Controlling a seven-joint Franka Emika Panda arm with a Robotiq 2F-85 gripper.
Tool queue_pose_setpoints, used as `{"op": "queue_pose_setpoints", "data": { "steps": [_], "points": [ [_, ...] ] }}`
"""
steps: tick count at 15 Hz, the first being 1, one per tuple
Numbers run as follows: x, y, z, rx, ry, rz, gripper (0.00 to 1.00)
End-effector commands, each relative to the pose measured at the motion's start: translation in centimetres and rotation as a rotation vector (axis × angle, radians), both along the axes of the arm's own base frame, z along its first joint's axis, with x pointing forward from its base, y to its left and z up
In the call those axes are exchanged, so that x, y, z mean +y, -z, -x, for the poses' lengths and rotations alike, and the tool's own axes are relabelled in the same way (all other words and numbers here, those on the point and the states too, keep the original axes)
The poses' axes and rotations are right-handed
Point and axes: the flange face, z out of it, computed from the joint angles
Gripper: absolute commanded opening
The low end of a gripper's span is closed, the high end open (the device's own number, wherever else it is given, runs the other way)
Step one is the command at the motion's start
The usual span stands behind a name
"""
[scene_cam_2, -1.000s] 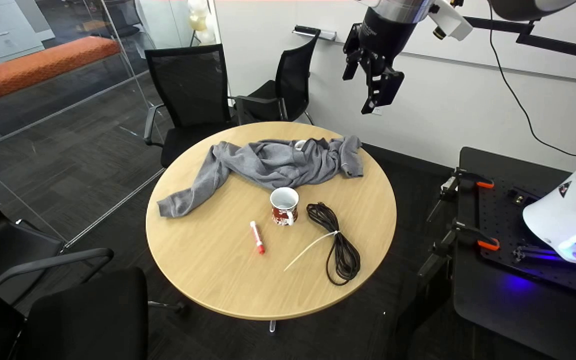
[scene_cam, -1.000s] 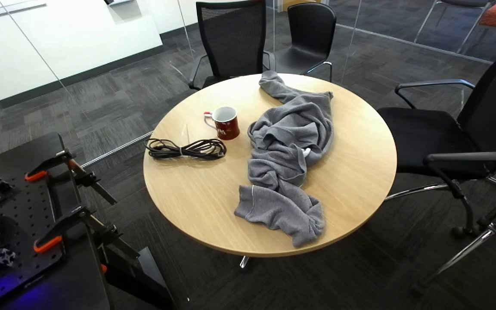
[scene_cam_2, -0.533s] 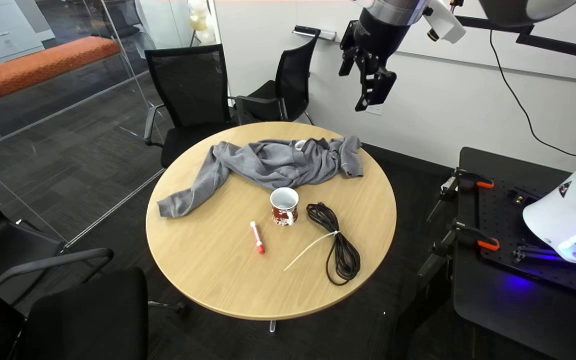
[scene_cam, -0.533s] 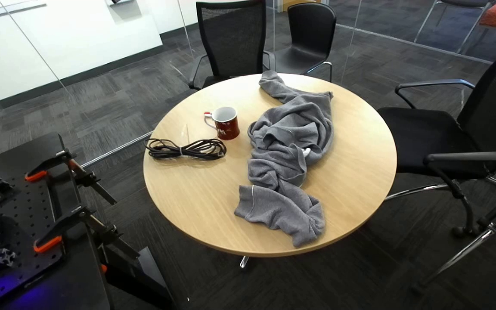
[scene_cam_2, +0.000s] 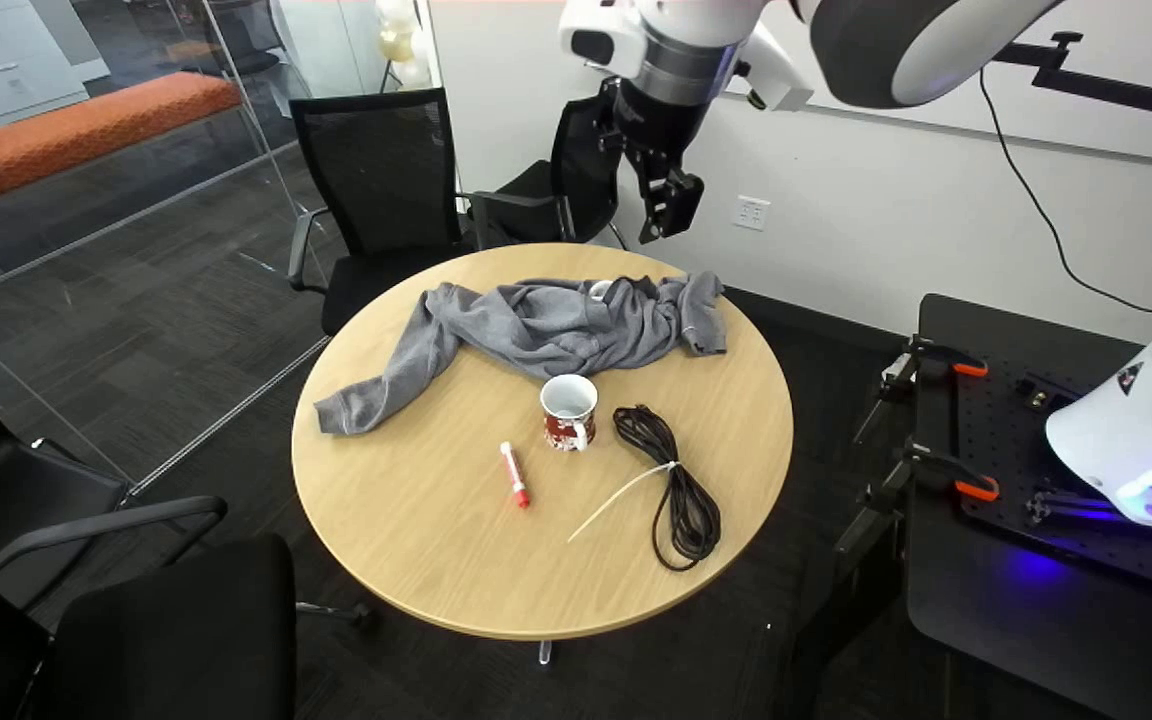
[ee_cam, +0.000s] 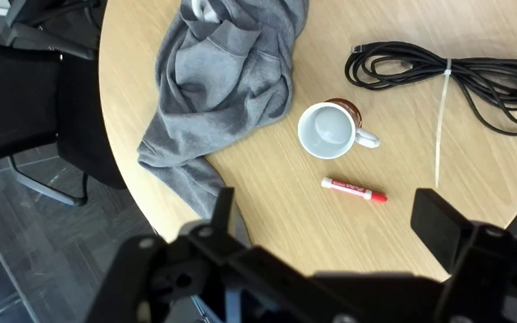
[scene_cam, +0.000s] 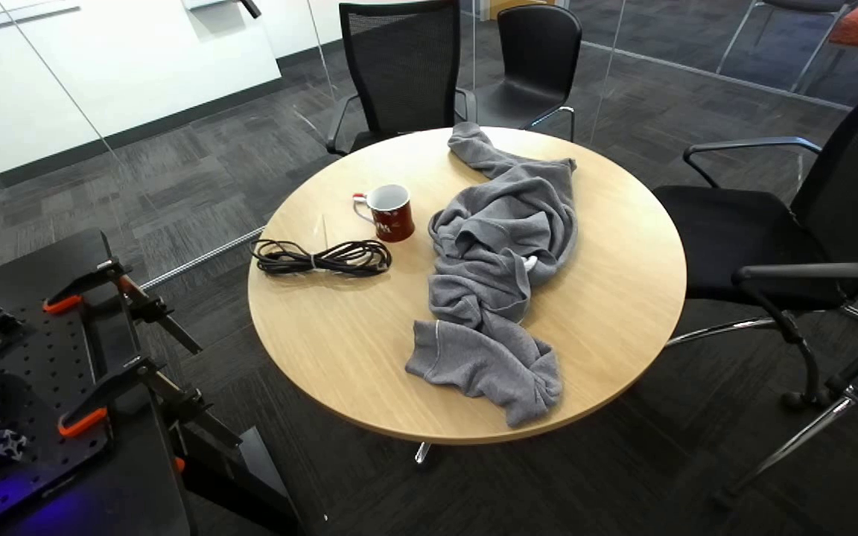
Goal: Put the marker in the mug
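The mug is dark red with a white inside and a side handle. It stands upright on the round table in both exterior views point(scene_cam: 392, 216) point(scene_cam_2: 568, 415) and in the wrist view point(ee_cam: 329, 129). The red and white marker point(scene_cam_2: 515, 475) lies flat on the table beside the mug, apart from it; it also shows in the wrist view point(ee_cam: 352, 189). In an exterior view the marker is hidden, with the mug in front. My gripper point(scene_cam_2: 630, 192) is high above the table's far side. In the wrist view the gripper point(ee_cam: 325, 208) is open and empty, its fingers wide apart.
A crumpled grey cloth point(scene_cam_2: 556, 325) lies behind the mug, with a white object point(ee_cam: 204, 11) in its folds. A coiled black cable point(scene_cam_2: 681, 500) with a pale tie point(ee_cam: 440, 130) lies beside the mug. Chairs point(scene_cam: 399, 67) surround the round table point(scene_cam_2: 416, 540).
In an exterior view the arm and gripper have moved left and somewhat lower, toward the table. The gripper stays open. The mug, marker, cable and cloth have not moved.
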Motion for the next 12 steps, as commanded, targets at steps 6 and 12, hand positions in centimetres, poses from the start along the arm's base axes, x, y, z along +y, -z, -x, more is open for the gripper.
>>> {"op": "queue_pose_setpoints", "data": {
  "steps": [6,12],
  "points": [
    [3.3,7.1,-6.3,0.185,-0.364,0.092,1.00],
    [4.1,11.6,-8.1,0.241,-0.564,0.120,1.00]
  ]
}}
